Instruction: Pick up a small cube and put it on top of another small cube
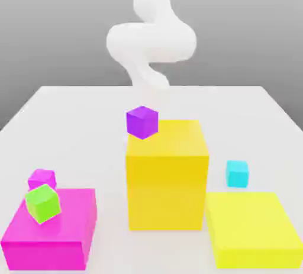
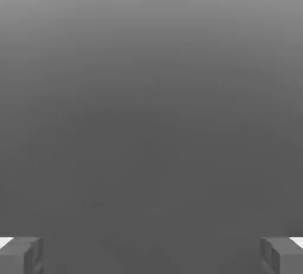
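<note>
Gripper (image 2: 151,256) spread wide, nothing between its fingertips. Small cyan cube (image 1: 237,174) on the pale bench (image 1: 83,125), behind the flat yellow block (image 1: 253,225), toward the exterior view's right; tall orange-yellow block (image 1: 167,190) nearer the middle

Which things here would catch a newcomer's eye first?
Likely the tall orange-yellow block in the exterior view's middle, with a small purple cube at its upper left. Next, perhaps, the flat magenta block on the left and the flat bright yellow block on the right.
</note>
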You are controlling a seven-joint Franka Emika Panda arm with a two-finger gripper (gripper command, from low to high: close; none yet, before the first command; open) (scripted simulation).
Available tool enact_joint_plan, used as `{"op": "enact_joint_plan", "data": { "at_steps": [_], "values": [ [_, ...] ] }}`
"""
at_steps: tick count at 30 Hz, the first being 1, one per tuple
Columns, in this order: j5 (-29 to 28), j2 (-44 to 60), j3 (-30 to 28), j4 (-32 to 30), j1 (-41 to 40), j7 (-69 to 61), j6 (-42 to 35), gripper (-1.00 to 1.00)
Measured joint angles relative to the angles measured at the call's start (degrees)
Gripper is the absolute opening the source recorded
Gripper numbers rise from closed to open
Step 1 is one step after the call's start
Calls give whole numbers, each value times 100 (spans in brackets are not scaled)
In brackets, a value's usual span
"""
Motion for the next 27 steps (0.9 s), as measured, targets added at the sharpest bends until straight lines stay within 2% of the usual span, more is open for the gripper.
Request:
{"op": "enact_joint_plan", "data": {
  "at_steps": [16, 27],
  "values": [
    [562, 2006, 355, -1963, 2086, -2213, 1661, 0],
    [560, 3331, 976, -3307, 3313, -3399, 2810, 0]
  ]
}}
